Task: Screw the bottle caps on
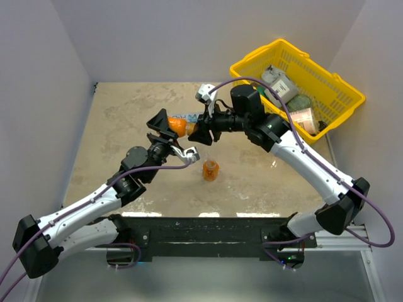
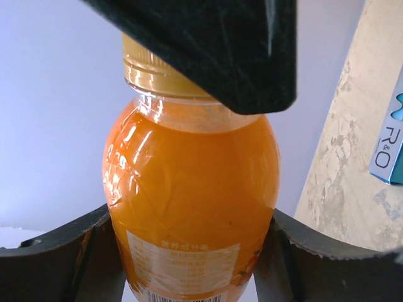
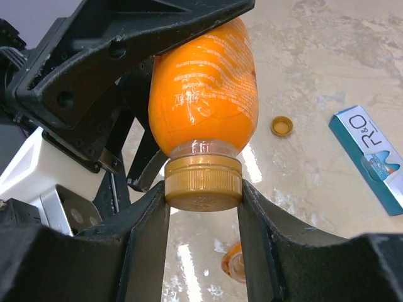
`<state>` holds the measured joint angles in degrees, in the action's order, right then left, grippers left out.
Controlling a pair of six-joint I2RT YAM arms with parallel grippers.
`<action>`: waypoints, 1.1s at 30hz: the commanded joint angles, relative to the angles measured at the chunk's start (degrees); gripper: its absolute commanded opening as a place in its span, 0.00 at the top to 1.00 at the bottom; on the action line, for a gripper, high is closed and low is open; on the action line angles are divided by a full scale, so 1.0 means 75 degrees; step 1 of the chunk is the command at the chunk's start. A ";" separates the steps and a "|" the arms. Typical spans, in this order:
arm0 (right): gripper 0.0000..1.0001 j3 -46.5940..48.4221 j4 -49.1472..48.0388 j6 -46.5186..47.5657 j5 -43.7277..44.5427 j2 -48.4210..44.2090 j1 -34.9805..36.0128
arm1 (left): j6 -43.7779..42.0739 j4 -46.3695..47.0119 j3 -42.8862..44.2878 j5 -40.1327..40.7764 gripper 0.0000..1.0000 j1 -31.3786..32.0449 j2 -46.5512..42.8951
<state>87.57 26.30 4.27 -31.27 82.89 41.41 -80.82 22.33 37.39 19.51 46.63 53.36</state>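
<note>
Nearest the arm bases, the second bottle (image 1: 210,170) stands upright on the table (image 1: 126,126), just on your side of the bottle (image 2: 189,176) held in the air. It looks uncapped.

The left gripper (image 1: 167,128) is clamped on the bottle's body and holds it on its side, off the table. The right gripper (image 3: 203,201) is clamped on the cap (image 3: 203,179), which sits on the bottle's neck.

My judgement is that you are mid-tightening, and I cannot tell how far the threads have taken.

- If the right wrist is not in line with the neck, the cap may cross-thread or ride up crooked.
- The body is smooth and round, so it may spin in the left fingers instead of resisting the twist.
- Letting go early with the bottle sideways risks a leak.
- An elbow dipping could tip the second bottle.

The loose cap (image 3: 281,126) lies on the table under the bottle, toward the box (image 3: 371,157) beyond it. The basket (image 1: 322,69) sits far right of the bottle.
</note>
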 commanded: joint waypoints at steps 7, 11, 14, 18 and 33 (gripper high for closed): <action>0.31 0.1259 0.1271 0.0831 -0.0588 -0.0200 -0.0656 | 0.2253 -0.1813 0.0860 -0.0089 1.00 -0.0743 -0.0025; 0.23 0.1238 0.1906 0.2181 -0.0576 -0.0761 -0.1196 | 0.3599 -0.3886 0.1494 -0.1614 1.00 -0.1459 0.0126; 0.23 0.1016 0.2573 0.4322 -0.0938 -0.1067 -0.1232 | 0.4280 -0.5733 0.2431 -0.3930 1.00 -0.1786 0.0513; 0.22 0.0209 0.2516 0.6025 -0.0720 -0.1746 -0.0940 | 0.4938 -0.7240 0.3544 -0.6651 1.00 -0.1846 0.1168; 0.24 -0.0016 0.2751 0.8231 -0.0202 -0.1806 0.0455 | 0.4752 -0.9317 0.5550 -0.8871 1.00 -0.1858 0.2682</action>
<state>86.63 48.14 62.98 -33.50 68.75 44.07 -45.47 -45.06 75.79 -42.72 33.01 74.04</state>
